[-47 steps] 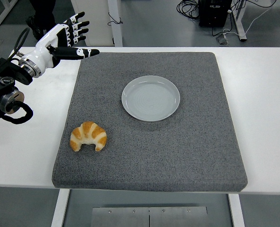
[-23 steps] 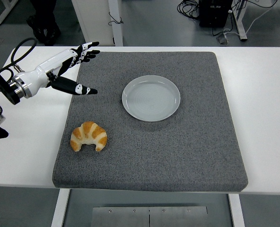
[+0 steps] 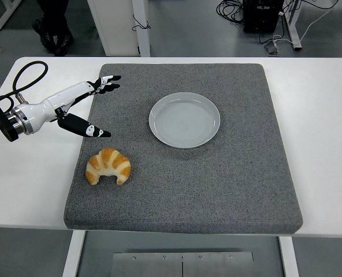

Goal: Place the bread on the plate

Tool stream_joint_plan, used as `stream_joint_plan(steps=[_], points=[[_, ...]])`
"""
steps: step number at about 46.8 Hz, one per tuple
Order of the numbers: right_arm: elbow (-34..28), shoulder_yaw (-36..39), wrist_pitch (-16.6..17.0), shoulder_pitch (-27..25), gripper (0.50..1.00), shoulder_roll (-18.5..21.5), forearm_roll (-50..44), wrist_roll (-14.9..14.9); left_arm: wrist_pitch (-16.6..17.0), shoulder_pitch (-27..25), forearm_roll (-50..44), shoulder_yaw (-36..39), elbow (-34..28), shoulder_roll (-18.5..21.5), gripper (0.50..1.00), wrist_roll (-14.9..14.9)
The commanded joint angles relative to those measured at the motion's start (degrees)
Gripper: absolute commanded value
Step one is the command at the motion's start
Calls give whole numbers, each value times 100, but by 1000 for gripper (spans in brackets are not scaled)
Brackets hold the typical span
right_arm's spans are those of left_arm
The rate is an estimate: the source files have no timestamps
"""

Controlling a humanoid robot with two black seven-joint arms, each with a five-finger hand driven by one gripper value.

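Observation:
A golden croissant [image 3: 108, 166] lies on the grey mat [image 3: 217, 173] near its front left corner. An empty pale grey plate [image 3: 184, 119] sits on the mat behind and to the right of it. My left hand [image 3: 96, 107] comes in from the left edge, above the mat's left edge, just behind the croissant and apart from it. Its fingers [image 3: 108, 81] are spread, the thumb pointing down toward the croissant, and it holds nothing. The right arm is out of view.
The mat covers the middle of the white table [image 3: 321, 115]. A black cable [image 3: 26, 72] loops behind my left forearm. A person's shoes [image 3: 54, 32] and desk legs show on the floor beyond the table.
My left hand has come down and forward from the table's back left corner toward the croissant, with its fingers still spread. The croissant and plate have not moved.

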Motion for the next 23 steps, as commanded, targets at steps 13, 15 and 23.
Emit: stream_joint_plan(steps=[13, 15, 23], points=[[0, 0, 0, 1, 1000, 0, 0, -9, -36, 18, 781, 282, -224, 199, 975, -3], [0, 0, 0, 1, 1000, 0, 0, -1, -36, 18, 781, 318, -251, 208, 975, -3], [0, -8, 0, 1, 1000, 0, 0, -1, -36, 27, 983, 458, -268, 278, 975, 6]])
